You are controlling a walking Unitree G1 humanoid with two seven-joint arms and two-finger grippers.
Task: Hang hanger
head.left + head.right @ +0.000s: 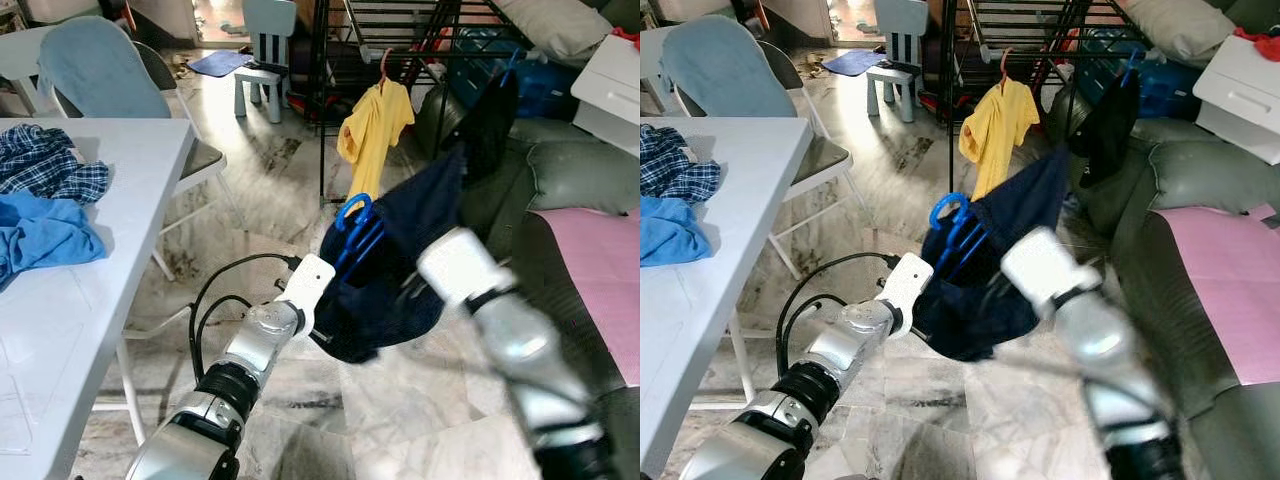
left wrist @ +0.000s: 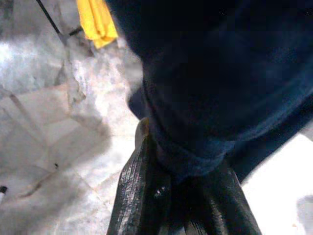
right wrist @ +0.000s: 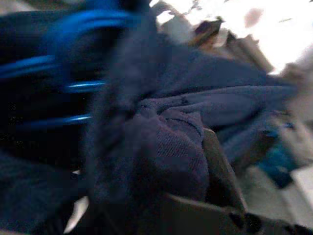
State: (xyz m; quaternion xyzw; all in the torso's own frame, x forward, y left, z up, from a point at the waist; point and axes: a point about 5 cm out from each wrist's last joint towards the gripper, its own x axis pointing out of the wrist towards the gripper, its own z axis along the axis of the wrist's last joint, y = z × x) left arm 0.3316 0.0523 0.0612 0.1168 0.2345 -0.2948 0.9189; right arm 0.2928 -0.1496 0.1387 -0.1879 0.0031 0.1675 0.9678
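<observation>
Left wrist view: left gripper clamps navy garment; right gripper's fingers grasp it too; blue hanger unhung; drying rack well ahead.

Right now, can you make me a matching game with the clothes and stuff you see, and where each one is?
Things:
1. navy garment
2. yellow shirt
3. checked shirt
4. blue hanger

Places:
A. hanging on the black drying rack
B. lying on the white table
C. held up between both arms
D. tucked in the navy cloth

Pairs: 1-C, 2-A, 3-B, 4-D
</observation>
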